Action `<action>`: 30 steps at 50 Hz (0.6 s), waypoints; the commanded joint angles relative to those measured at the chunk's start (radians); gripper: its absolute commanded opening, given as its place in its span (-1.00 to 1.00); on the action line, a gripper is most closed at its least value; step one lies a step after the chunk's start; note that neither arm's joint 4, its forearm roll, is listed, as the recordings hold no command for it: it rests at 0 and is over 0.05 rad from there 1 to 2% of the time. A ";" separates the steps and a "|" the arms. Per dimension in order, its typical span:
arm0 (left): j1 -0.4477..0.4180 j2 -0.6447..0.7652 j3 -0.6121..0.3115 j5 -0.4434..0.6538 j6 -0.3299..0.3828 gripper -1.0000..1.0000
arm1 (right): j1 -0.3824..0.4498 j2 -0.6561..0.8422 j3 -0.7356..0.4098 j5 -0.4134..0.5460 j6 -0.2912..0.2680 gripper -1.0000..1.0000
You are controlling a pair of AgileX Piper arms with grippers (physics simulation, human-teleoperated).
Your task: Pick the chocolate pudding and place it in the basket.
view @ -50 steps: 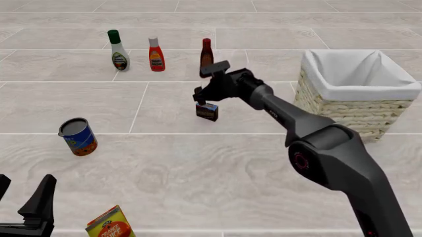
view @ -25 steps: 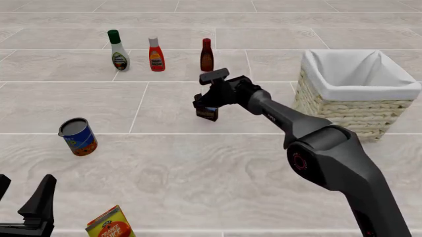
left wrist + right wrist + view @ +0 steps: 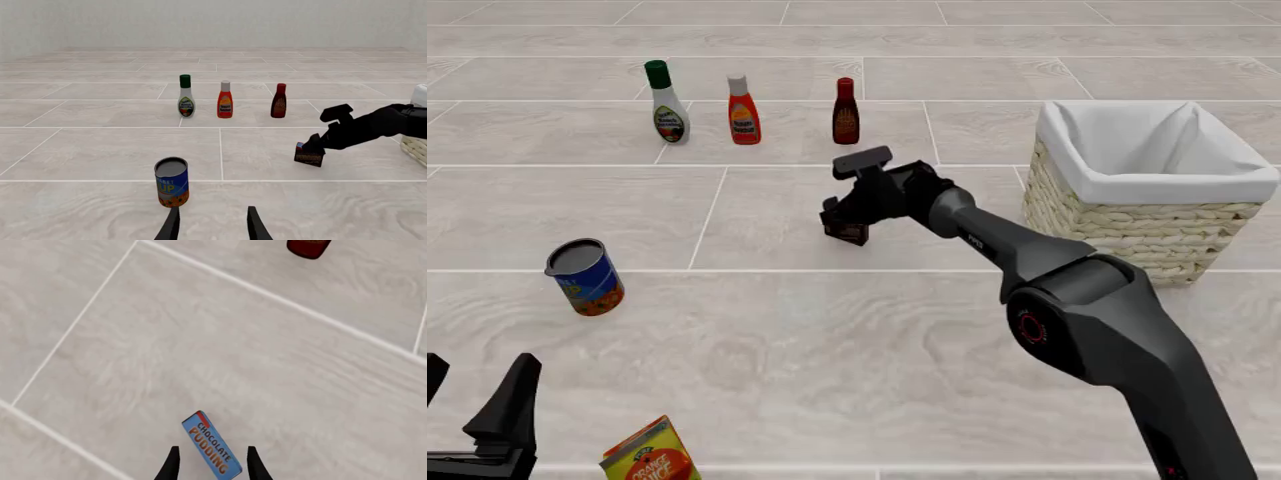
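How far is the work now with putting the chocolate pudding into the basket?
Done: the right hand has reached the chocolate pudding, its fingers on either side of the box. In hand: the grasp; the fingers look open, not yet touching the box, which seems to stand on the floor. Left: closing, lifting, carrying it to the basket and releasing. The left hand sits idle and open.

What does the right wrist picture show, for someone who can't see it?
The pudding box lies between the right gripper's open fingers, blue top facing the camera, on pale floor tiles. A dark red bottle peeks in at the edge.
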 commanded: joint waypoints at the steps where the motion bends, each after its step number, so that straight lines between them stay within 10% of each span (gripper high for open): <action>1: 0.000 0.000 0.000 0.000 0.000 1.00 | -0.005 0.011 -0.002 -0.004 -0.001 1.00; 30: 0.000 0.000 0.000 0.000 0.000 1.00 | -0.006 0.066 -0.026 -0.013 0.012 1.00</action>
